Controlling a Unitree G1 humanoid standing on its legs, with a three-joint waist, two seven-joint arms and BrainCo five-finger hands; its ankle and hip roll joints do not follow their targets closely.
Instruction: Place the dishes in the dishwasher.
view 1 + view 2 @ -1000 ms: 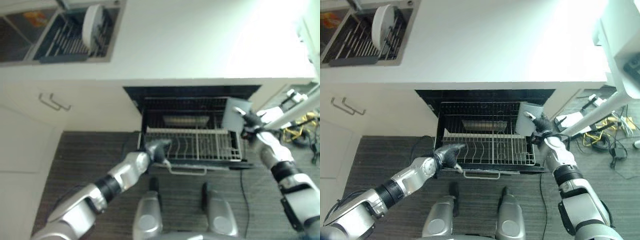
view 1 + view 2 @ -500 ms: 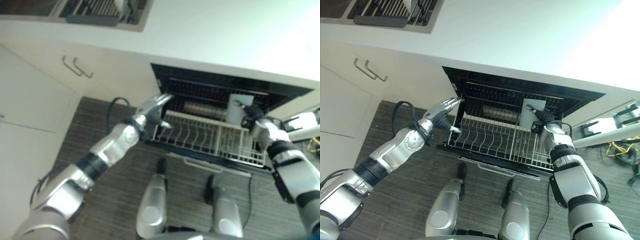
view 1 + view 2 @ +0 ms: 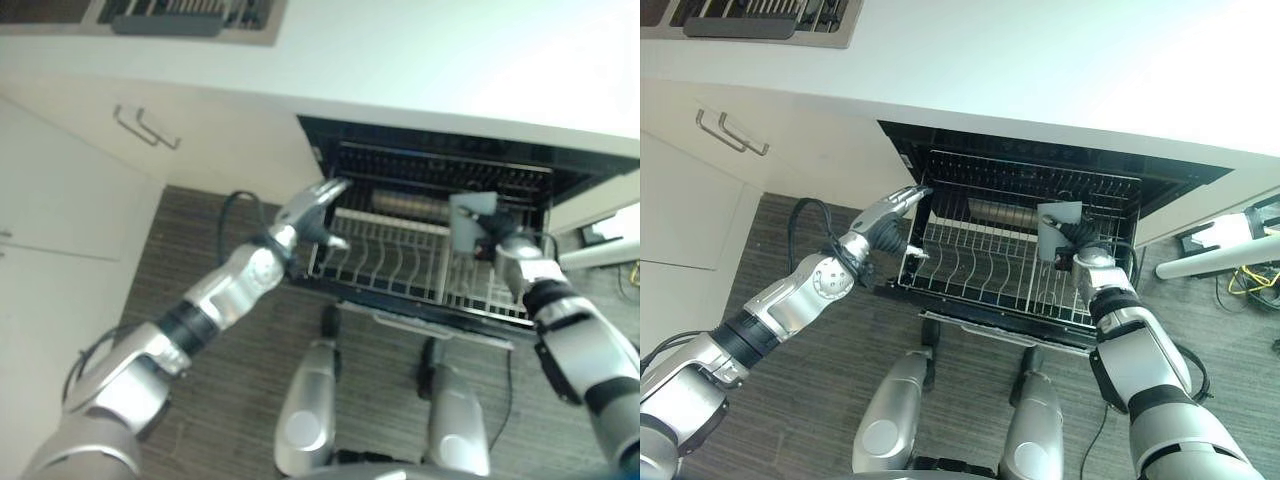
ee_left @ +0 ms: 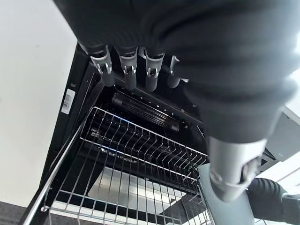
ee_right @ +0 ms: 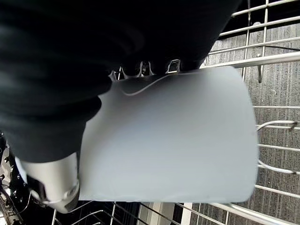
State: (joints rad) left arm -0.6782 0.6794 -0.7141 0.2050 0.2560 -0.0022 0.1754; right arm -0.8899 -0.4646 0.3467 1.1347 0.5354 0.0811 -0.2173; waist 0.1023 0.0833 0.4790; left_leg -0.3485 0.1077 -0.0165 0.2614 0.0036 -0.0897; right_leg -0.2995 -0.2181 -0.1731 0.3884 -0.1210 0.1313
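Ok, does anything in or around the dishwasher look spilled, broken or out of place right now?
Nothing stands out. The rack is pulled out level and looks intact, the right robot hand holds a pale plate upright over the rack's right side, and the left robot hand hovers open by the rack's left corner.

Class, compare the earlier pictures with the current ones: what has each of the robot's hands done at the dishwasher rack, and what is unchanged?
The left hand lifted from beside the rack's front left corner; it now hovers open above that corner. The right hand has carried the pale square plate down and inward, over the right side of the pulled-out rack. Unchanged: the plate stays gripped, the rack stays pulled out, and it holds no dishes yet.
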